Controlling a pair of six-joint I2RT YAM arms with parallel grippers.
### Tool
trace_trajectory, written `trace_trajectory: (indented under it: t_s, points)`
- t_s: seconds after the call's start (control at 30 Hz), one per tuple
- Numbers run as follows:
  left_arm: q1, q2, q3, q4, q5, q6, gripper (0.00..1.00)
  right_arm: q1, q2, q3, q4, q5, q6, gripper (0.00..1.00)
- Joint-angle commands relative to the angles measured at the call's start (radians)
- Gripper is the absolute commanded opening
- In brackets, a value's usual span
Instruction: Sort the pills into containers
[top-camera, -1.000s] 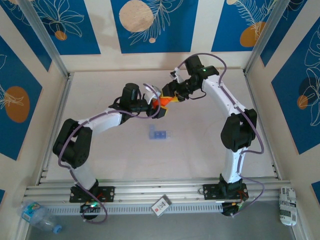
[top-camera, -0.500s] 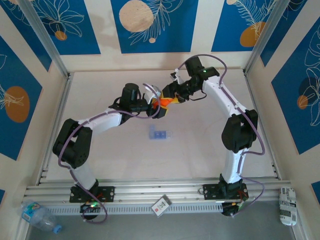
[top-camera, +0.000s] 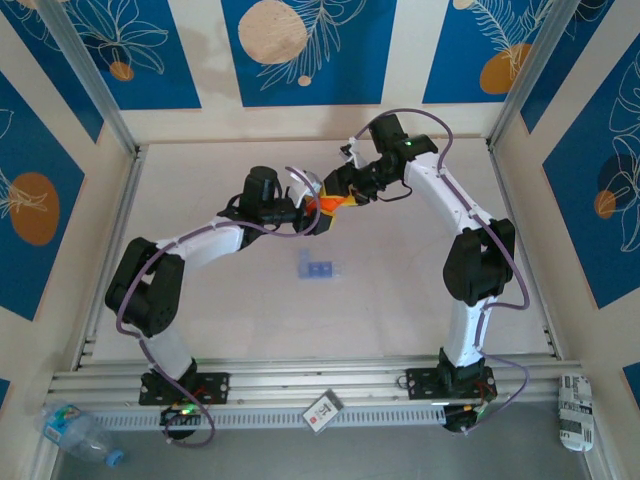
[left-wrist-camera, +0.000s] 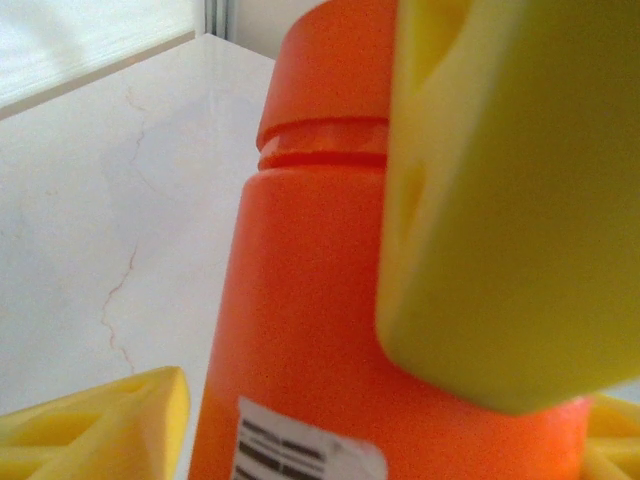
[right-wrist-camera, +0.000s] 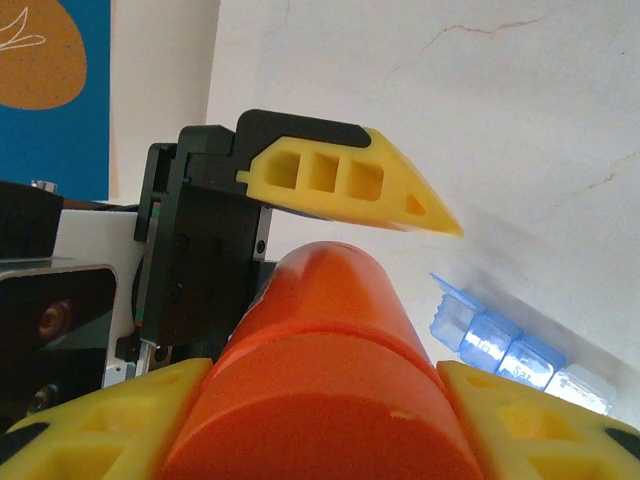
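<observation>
The orange bottle (top-camera: 325, 205) hangs in the air over the middle of the table, held by my right arm. My left gripper (top-camera: 312, 216) is closing on its labelled body (left-wrist-camera: 300, 330), with one of its own yellow fingers (left-wrist-camera: 110, 420) at the lower left. My right gripper (top-camera: 342, 194) is shut on the orange cap (right-wrist-camera: 320, 400), a yellow finger (right-wrist-camera: 95, 425) on each side. The containers (top-camera: 318, 268), a pale-blue strip of joined compartments (right-wrist-camera: 510, 350), lie on the table below and nearer than the bottle. No pills can be made out.
The white table (top-camera: 400, 300) is ringed by an aluminium frame and blue patterned walls. A plastic water bottle (top-camera: 75, 430), a small card (top-camera: 322, 410) and a crumpled packet (top-camera: 575, 410) lie beyond the near rail.
The right arm's wrist has shifted very slightly at the cap. The bottle, the left arm and the containers stay where they were.
</observation>
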Motion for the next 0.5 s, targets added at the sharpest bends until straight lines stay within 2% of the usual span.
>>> trace_trajectory:
  t_s: [0.0,0.17,0.3,0.37,0.47]
  points:
    - [0.009,-0.011,-0.007,0.029,0.022,-0.003,0.7,0.013,-0.019,-0.003,-0.019,-0.037,0.015,0.31]
    - [0.008,-0.007,-0.002,0.023,0.036,-0.01,0.63,0.014,-0.018,-0.01,-0.007,-0.038,0.022,0.31]
    - [0.009,-0.008,-0.013,0.045,0.05,-0.034,0.56,0.013,-0.019,-0.02,0.013,-0.033,0.05,0.36]
    - [0.009,-0.013,-0.025,0.071,0.058,-0.05,0.51,0.008,-0.023,-0.026,0.028,-0.032,0.067,0.41]
    - [0.012,-0.017,-0.033,0.098,0.076,-0.081,0.4,-0.002,-0.033,-0.036,0.051,-0.036,0.091,0.43]
